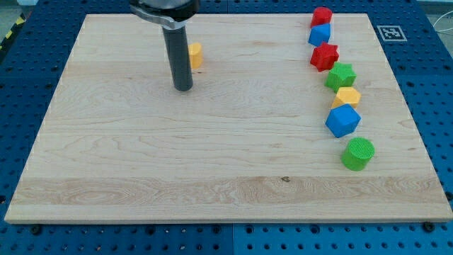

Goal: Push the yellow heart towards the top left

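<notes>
Eight small blocks lie on a pale wooden worktop (141,163) that rests on a blue perforated bench (21,71). Left of centre near the top, my tip (183,88) stands on the wood, with no pincer on the rod. The yellow heart (195,54) sits just beside the rod on its right, partly hidden. Bare wood spreads left and up toward the top left corner. Down the right side run a red block (322,16), blue block (320,34), red star (325,57), green star (341,75), yellow block (347,96), blue cube (342,120) and green cylinder (358,153).
</notes>
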You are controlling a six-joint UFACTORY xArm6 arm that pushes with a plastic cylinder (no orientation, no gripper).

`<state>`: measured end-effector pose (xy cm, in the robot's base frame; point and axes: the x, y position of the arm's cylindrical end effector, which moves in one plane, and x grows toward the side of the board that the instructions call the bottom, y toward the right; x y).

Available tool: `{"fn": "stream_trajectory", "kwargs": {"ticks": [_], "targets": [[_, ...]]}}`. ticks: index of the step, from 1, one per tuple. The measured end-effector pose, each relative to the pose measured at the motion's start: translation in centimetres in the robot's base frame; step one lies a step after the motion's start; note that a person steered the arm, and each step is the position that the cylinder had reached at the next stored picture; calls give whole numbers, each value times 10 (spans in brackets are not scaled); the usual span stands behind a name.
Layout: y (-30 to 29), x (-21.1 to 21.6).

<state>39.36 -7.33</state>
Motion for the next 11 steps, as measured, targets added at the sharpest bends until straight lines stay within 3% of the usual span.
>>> {"fn": "stream_trajectory", "kwargs": {"ticks": [2,3,5,6,7,9,10,11], "targets": [[-6,-14],[8,-45],[35,-45],[34,-67],[25,-80],[-48,-104],[-51,-126],[-74,-124]]}}
